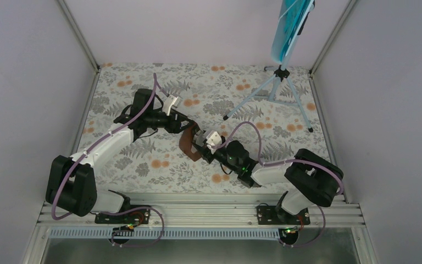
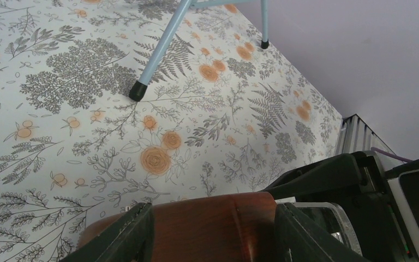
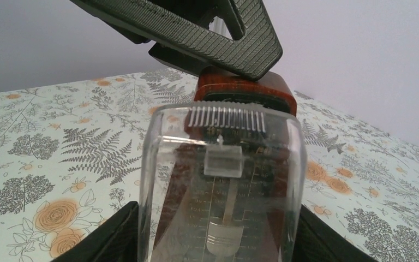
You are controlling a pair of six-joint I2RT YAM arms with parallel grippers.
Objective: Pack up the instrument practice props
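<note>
The reddish-brown metronome (image 1: 187,146) with a clear front cover is in the middle of the table, held between both arms. My left gripper (image 1: 190,130) is part open around its brown body (image 2: 207,224), one finger on each side. My right gripper (image 1: 199,145) is shut on the clear cover (image 3: 221,180), through which the pendulum and scale show. A left finger (image 3: 196,27) crosses above the metronome's top in the right wrist view. The pale blue music stand (image 1: 277,88) stands on its tripod at the back right and carries the teal sheet (image 1: 287,27).
The table has a floral cloth (image 1: 143,165) and pale lilac walls on three sides. One tripod leg (image 2: 163,43) ends in a black foot just beyond the metronome. An aluminium rail (image 1: 198,212) runs along the near edge.
</note>
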